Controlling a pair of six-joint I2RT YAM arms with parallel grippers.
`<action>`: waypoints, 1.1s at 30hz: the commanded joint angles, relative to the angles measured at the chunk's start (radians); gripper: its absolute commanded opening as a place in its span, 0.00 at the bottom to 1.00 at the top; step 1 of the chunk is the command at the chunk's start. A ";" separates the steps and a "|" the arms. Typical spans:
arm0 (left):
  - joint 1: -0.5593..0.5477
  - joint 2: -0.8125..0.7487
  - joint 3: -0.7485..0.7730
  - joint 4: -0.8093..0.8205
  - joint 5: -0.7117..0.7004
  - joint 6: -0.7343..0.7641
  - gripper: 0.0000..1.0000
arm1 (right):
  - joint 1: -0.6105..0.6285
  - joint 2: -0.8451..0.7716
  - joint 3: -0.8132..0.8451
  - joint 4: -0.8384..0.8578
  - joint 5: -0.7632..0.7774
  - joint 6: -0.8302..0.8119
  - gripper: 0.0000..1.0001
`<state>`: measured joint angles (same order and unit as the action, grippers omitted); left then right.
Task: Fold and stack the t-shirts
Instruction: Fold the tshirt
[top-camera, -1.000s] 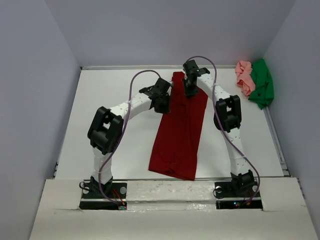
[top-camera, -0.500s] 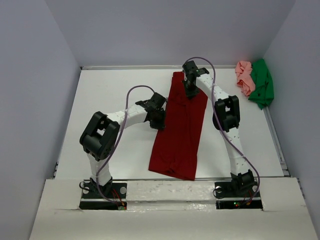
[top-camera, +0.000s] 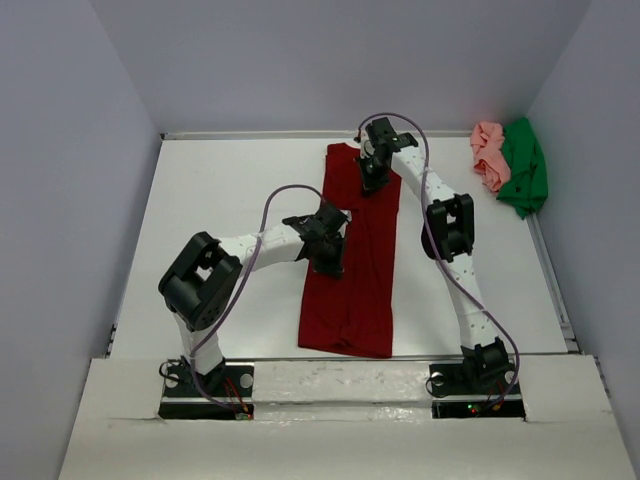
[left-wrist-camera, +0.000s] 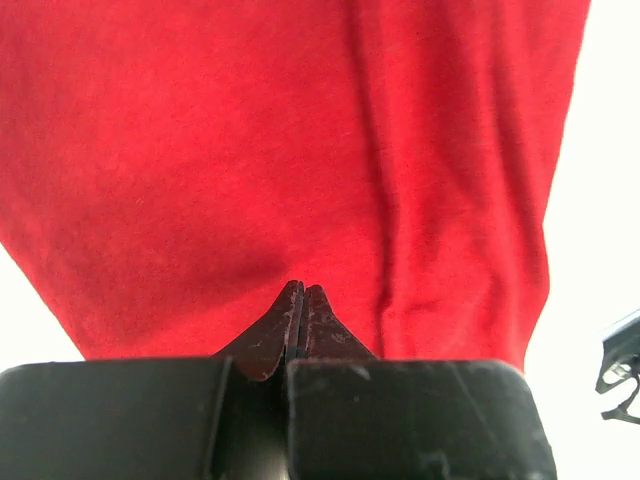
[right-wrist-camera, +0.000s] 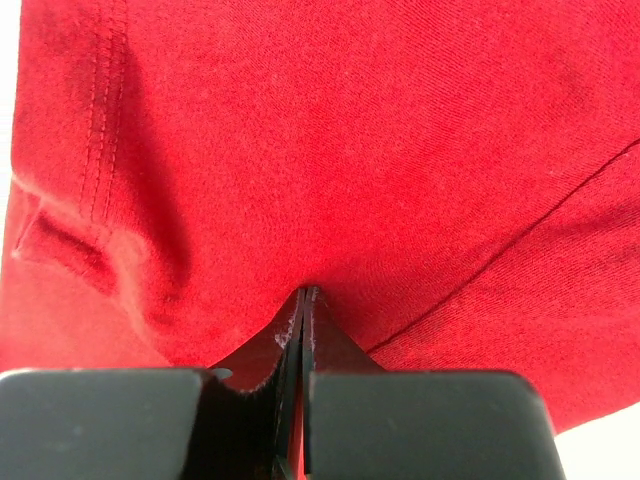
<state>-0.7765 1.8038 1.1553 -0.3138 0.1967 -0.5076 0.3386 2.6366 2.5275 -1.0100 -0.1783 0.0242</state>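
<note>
Left claw (left-wrist-camera: 302, 298): jaws closed, tips together and held just above the dark red shirt (top-camera: 350, 300) about halfway along its length, near its left edge. No cloth shows between the tips.

Right claw (right-wrist-camera: 305, 300): jaws likewise closed tip to tip, set on the far end of the same shirt, beside a stitched hem. Creases run out from the tips. A pinch of cloth cannot be confirmed.

The red shirt lies as a long narrow strip on the white desk (top-camera: 230, 200), from the far middle down to the near edge, its lower hem just beside the front ledge.

Open desk lies to the left of the strip as far as the left wall, and a narrower band to its right.

The right arm runs close along the shirt's right side, its elbow just beside the cloth. The left forearm crosses in from the left.

The pink shirt (top-camera: 489, 155) and green shirt (top-camera: 524, 175) sit crumpled in the far right corner, touching each other, well apart from both claws.
</note>
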 joint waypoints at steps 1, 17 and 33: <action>-0.007 -0.087 -0.003 -0.007 -0.005 -0.014 0.00 | 0.027 0.017 0.037 0.051 -0.141 -0.012 0.00; -0.018 -0.167 -0.042 -0.027 -0.055 -0.031 0.00 | 0.057 -0.131 -0.069 0.261 -0.050 -0.066 0.00; 0.003 0.118 0.422 -0.073 0.036 0.204 0.00 | 0.082 -0.800 -0.516 0.080 0.471 0.161 0.00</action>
<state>-0.7826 1.8797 1.5330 -0.3790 0.1036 -0.3664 0.4248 2.0136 2.1632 -0.8753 0.1761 0.0978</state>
